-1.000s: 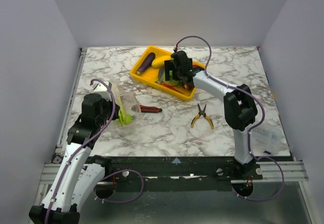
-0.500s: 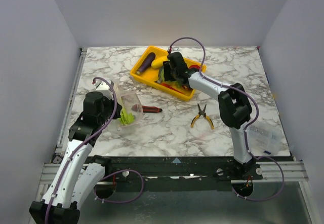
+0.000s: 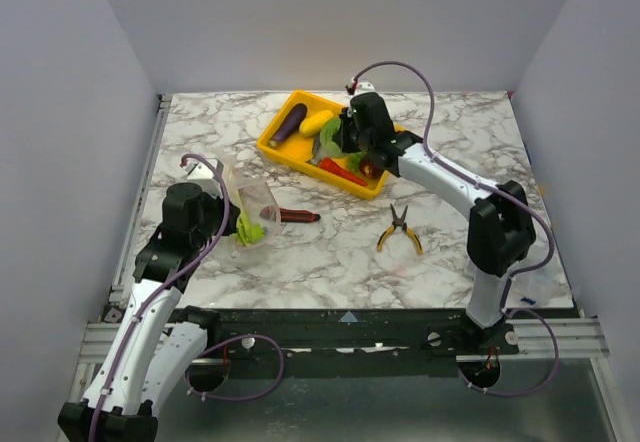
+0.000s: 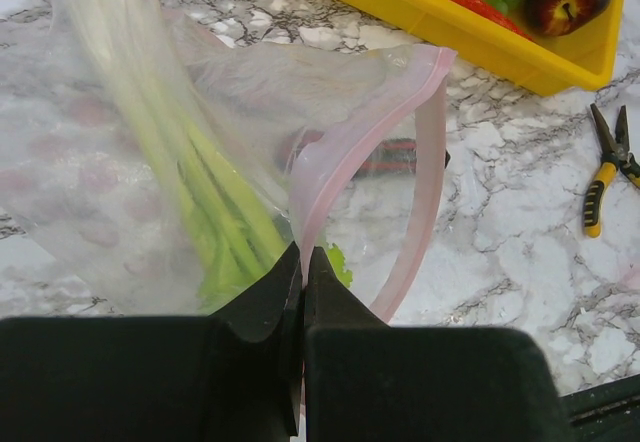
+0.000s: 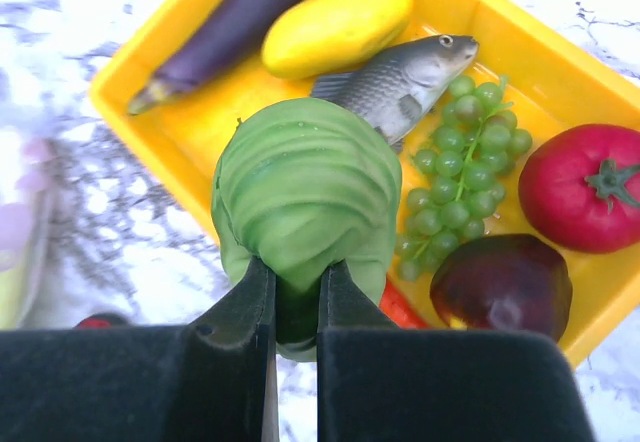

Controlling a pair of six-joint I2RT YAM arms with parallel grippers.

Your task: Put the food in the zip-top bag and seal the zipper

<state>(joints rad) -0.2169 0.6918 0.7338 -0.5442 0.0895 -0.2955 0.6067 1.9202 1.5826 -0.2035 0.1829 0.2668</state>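
My left gripper [image 4: 302, 257] is shut on the pink zipper [image 4: 350, 132] edge of the zip-top bag [image 4: 150, 162], holding its mouth open; a green-white leek [image 4: 200, 192] lies inside. In the top view the bag [image 3: 250, 212] hangs at the table's left. My right gripper [image 5: 297, 272] is shut on the green lettuce [image 5: 305, 187], which it holds above the yellow tray [image 5: 520, 52]. In the tray lie an eggplant [image 5: 230, 27], a squash [image 5: 340, 24], a fish [image 5: 395, 77], grapes [image 5: 465, 162], a tomato [image 5: 585, 187], a dark red apple [image 5: 500, 282] and a chili [image 5: 400, 307].
A red-and-black pocket knife [image 3: 297, 216] lies just right of the bag. Yellow-handled pliers [image 3: 400, 230] rest on the marble in front of the tray [image 3: 275, 147]. A flat clear pouch [image 3: 525, 272] lies at the near right corner.
My right gripper has closed on the lettuce in the tray and raised it a little. The left gripper still holds the bag's edge in the same place.
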